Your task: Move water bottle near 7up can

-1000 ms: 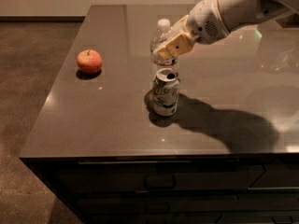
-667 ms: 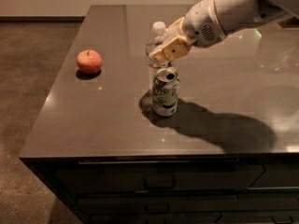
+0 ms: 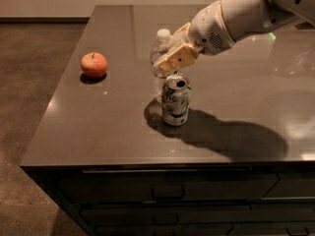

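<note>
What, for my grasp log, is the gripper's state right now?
Gripper: open and still opening by the water bottle, just behind the 7up can.

Gripper point(image 3: 174, 58), opening by the water bottle point(image 3: 157, 50) at 12 o'clock of the 7up can point(image 3: 175, 101), pretty much covers its label. The can hides the bottle's base, and the arm point(image 3: 236, 18) runs off-frame at 2 o'clock.
</note>
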Controlling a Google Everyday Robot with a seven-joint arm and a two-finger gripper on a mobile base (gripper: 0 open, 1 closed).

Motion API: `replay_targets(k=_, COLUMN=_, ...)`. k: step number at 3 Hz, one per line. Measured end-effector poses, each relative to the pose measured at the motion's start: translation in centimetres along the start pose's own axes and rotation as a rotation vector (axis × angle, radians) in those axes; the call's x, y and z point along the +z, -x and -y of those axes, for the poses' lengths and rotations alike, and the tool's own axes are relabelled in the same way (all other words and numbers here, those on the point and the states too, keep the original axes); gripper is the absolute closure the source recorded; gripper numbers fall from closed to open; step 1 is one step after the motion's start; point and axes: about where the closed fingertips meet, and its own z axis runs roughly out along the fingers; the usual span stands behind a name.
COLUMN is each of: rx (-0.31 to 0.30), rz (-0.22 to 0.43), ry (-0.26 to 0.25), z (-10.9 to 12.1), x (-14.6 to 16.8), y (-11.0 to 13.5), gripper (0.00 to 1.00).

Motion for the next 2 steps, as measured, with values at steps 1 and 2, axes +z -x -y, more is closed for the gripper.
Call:
replay_targets(k=1, rx=0.012, rz=-0.019, ry=0.018, z=-0.23, x=0.68, y=-0.47, gripper=0.13)
replay_targets(k=2, rx=0.016, rz=-0.020, ry=0.028, z=-0.43, x=1.00, y=-0.62, gripper=0.00)
